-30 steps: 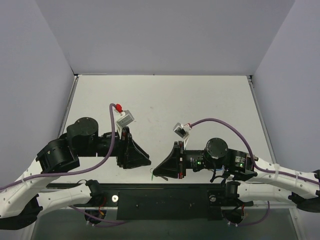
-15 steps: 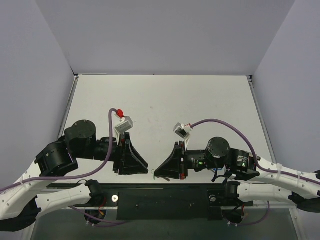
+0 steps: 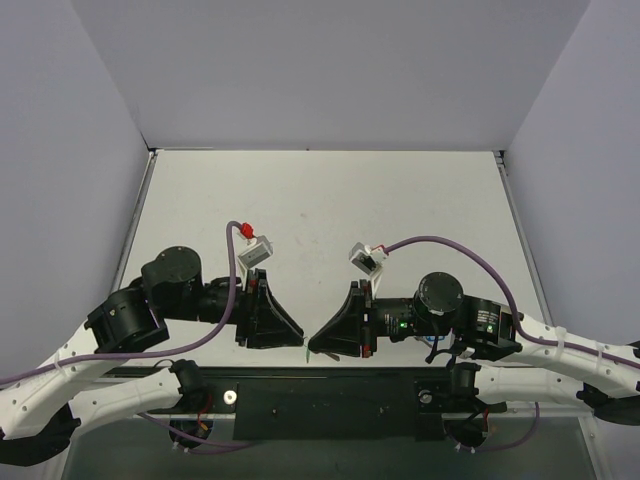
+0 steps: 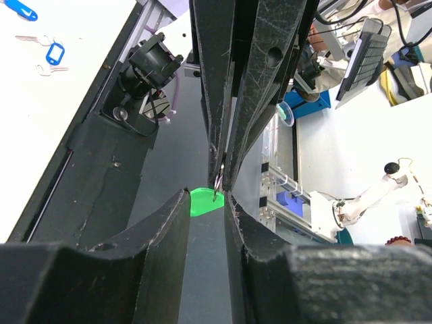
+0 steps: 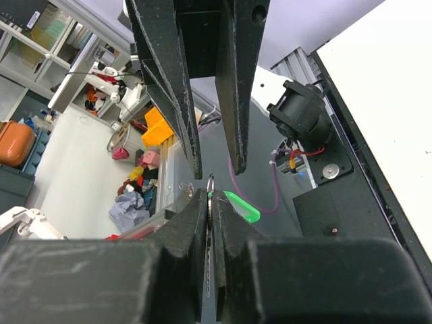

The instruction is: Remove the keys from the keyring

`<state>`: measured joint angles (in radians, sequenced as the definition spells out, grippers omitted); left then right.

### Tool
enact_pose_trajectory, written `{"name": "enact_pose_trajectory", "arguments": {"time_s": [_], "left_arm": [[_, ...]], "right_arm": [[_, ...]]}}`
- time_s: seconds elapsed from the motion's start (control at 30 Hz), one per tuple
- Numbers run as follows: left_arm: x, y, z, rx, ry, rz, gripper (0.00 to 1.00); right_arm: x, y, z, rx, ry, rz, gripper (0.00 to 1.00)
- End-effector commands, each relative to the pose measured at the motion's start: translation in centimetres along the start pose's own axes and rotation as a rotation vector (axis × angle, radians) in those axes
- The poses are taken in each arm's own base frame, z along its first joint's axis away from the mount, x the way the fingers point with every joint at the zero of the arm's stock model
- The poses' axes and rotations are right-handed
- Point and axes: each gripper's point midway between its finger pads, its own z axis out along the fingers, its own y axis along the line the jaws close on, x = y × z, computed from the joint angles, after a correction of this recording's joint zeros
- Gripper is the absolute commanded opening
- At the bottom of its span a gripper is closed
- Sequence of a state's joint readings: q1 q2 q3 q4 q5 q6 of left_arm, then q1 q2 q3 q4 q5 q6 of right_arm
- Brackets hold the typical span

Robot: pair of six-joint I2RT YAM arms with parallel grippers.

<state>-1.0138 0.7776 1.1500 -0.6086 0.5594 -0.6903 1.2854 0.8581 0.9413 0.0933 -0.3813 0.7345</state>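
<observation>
- Meeting tip to tip at the near edge of the bench (image 3: 330, 200), the two arms aim at each other just ahead of the black base rail (image 3: 330, 395).
- The right pincer (image 5: 210, 194) is clenched. Its two fingers press almost together on the keyring (image 5: 211, 181), whose thin silvery loop stands edge-on and pokes out just past the tips.
- The left pincer (image 4: 206, 196) is released. Its fingers stand parted with a clear gap, and they grip nothing that shows in either wrist view. Its tips sit just short of the right pincer's tips.
- Of the keys, the green piece (image 5: 241, 206) is the one most plainly seen. It hangs at the keyring, just beside the right pincer's fingertips and just beyond the left pincer's.
- In the left wrist view the green piece shows in the gap at that pincer's own tips, with the loop above it pinched by the opposite fingers.
- In the wrist views the small silver key cannot be told apart from the loop. Only a thin sliver of metal shows at the pinch.
- From above, the green piece is a tiny speck between the two pincers, close to the bench's near edge.
- A blue-tagged key (image 4: 54, 52) lies on a white surface in the far corner of the left wrist view, well apart from both pincers.
</observation>
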Motion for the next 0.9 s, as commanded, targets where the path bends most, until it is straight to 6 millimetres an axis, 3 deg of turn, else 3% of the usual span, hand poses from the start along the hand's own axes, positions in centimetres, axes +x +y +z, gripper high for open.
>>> {"name": "enact_pose_trajectory", "arguments": {"time_s": [0.0,0.2,0.23,0.37,0.53,0.57,0.67,0.73,0.87], "left_arm": [[-1.21,-1.61,0.06,0.076,-0.055,0.027,0.35],[-1.38,-1.68,0.49,0.094,-0.061,0.015,0.25],[-1.31,-1.71,0.46,0.097,-0.059,0.016,0.16],[-1.15,-1.62,0.52,0.099,-0.056,0.014,0.00],[-1.34,-1.59,0.37,0.099,-0.079,0.018,0.00],[-1.49,-1.56,0.29,0.093,-0.089,0.019,0.00],[-1.67,-1.51,0.12,0.081,-0.100,0.018,0.00],[-1.68,-1.23,0.08,0.064,-0.102,0.015,0.00],[-1.82,-1.02,-0.02,0.045,-0.109,0.015,0.00]], "right_arm": [[-2.32,2.28,-0.07,-0.063,-0.067,-0.032,0.00],[-2.29,2.47,0.28,-0.076,-0.065,-0.027,0.00],[-2.41,2.56,0.22,-0.079,-0.068,-0.028,0.00],[-2.39,2.59,0.20,-0.080,-0.069,-0.030,0.00],[-2.27,2.35,0.29,-0.073,-0.068,-0.027,0.00],[-2.40,2.26,0.28,-0.068,-0.072,-0.027,0.02],[-2.25,2.37,0.25,-0.077,-0.070,-0.022,0.27],[-2.16,2.44,0.18,-0.083,-0.070,-0.025,0.38],[-2.16,2.45,-0.24,-0.087,-0.083,-0.028,0.48]]}}
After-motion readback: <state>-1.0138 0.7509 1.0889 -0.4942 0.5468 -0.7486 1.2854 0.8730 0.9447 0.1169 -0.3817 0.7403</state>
